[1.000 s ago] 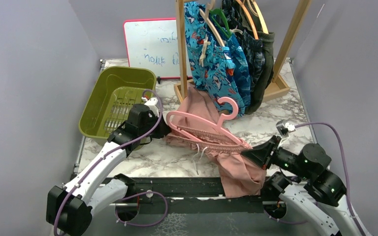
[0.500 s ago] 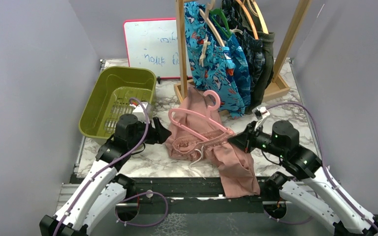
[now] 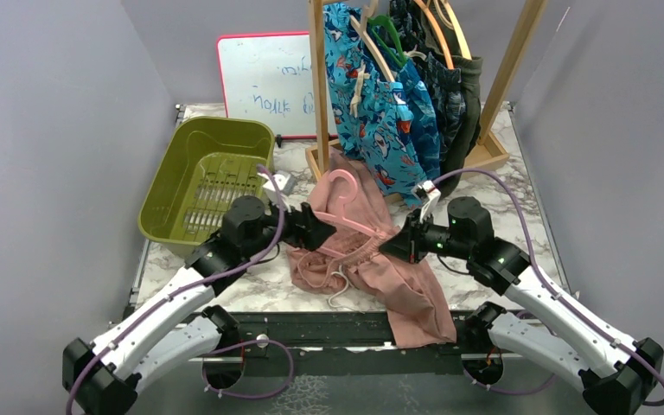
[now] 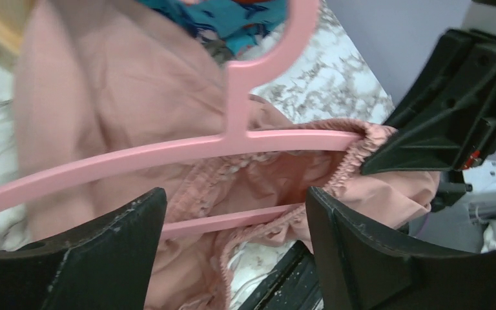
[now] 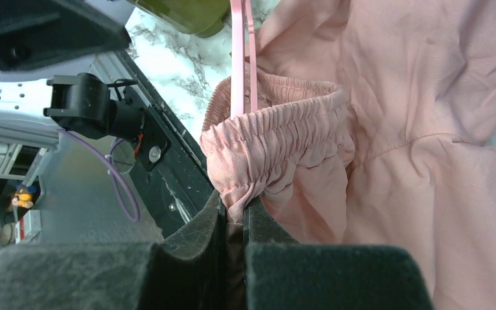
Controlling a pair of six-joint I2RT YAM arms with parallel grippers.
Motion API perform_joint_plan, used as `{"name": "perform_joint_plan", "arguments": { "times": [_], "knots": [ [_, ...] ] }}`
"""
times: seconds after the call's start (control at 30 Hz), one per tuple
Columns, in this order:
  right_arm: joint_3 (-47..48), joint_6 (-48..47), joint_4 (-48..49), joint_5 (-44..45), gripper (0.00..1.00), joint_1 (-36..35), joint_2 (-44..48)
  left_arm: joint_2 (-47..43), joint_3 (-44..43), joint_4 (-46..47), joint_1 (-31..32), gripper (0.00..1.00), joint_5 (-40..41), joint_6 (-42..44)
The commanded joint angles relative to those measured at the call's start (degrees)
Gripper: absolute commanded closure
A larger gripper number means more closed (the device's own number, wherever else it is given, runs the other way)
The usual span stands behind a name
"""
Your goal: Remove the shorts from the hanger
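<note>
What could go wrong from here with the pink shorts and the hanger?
1. The left tool is open and grips nothing, while the hanger sits inside the waistband; a pull by the right tool may just drag the hanger along.
2. The right tool pinches only a small fold of the pink shorts, which may slip out.
3. One leg hangs over the table edge, so the shorts could slide off if released.

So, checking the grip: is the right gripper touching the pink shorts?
Touching. The right wrist view shows the right gripper pinching the pink shorts at the waistband.
</note>
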State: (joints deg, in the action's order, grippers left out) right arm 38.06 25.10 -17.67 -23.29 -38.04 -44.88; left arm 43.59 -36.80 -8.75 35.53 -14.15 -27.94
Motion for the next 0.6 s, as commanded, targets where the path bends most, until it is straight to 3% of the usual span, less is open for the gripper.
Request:
{"name": "perform_joint_plan", "arguments": {
  "times": [0.0,0.27,0.47,0.57],
  "knots": [
    [-0.4,0.6,4.2,-2.4,0.99,-0.2,0.4,5.2,-2.7,9.1,7.1,0.16,7.5,3.2],
    [-2.8,2.5,4.4,-4.4,0.99,-0.2,3.0,12.8,-3.3,17.2,10.2,0.21,10.2,5.2],
    [-3.9,3.3,4.7,-4.8,0.99,-0.2,4.8,16.6,-4.5,18.1,10.4,0.37,10.7,7.3],
    [-3.9,3.1,4.3,-4.4,0.99,-0.2,4.6,17.3,-3.9,18.8,10.5,0.51,9.5,6.6]
  ]
}}
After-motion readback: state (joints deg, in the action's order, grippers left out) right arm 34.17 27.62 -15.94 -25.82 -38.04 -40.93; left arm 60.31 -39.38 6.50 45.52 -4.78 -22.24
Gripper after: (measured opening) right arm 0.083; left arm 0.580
